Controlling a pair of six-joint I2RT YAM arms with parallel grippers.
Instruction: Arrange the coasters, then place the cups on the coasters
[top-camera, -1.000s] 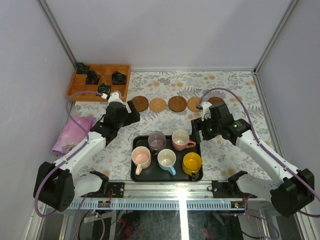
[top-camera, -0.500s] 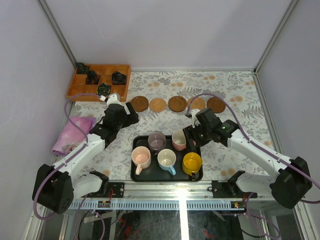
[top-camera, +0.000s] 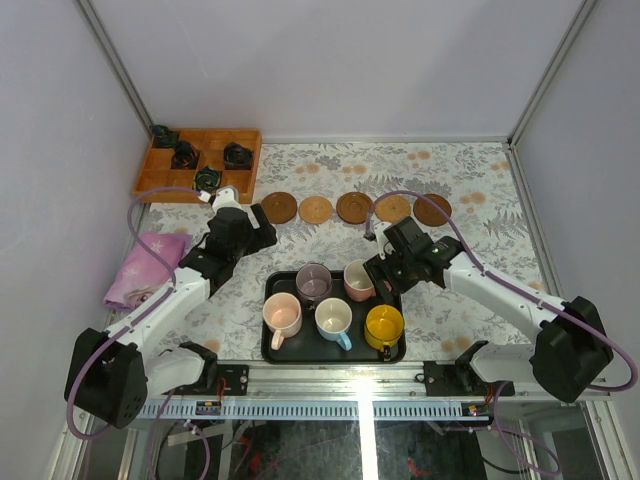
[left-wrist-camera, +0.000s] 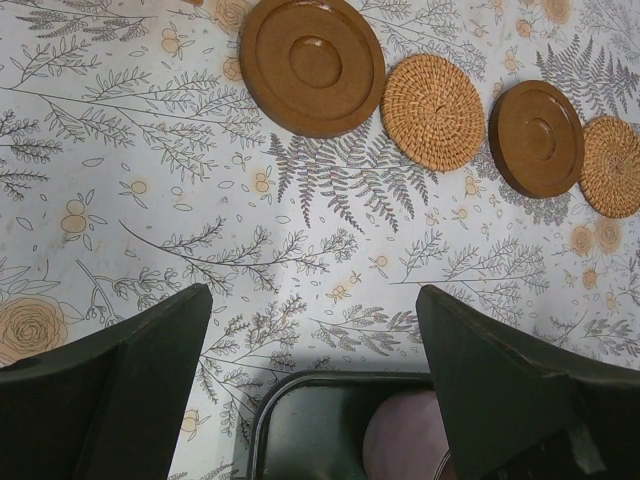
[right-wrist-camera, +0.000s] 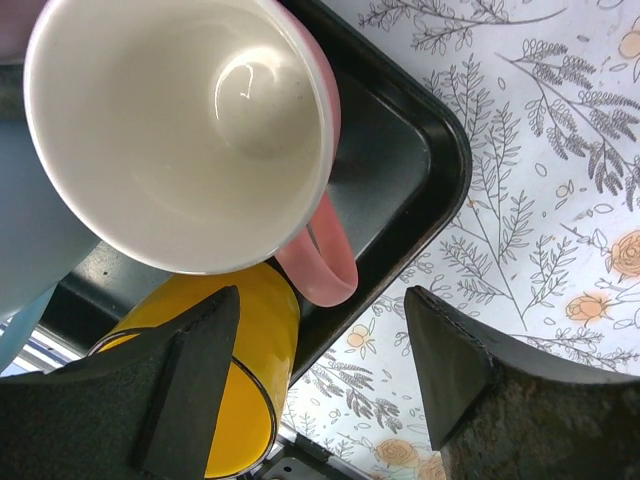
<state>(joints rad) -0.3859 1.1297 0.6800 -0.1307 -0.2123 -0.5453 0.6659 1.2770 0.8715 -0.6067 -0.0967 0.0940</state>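
Worktop under a pale fern-and-flower print. Across its middle, side by side in one row: leftmost wooden coaster, left woven coaster, middle wooden coaster, right woven coaster, rightmost wooden coaster. Near side of that row, towards the arm bases, a black rectangular tray. Far left corner, a wooden compartment box. Left edge, a crumpled pink cloth.

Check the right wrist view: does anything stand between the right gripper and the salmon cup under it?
Nothing visible does. The open right gripper hangs above the salmon cup, over its handle side. The yellow cup sits close beside that handle on the tray and may crowd one finger.
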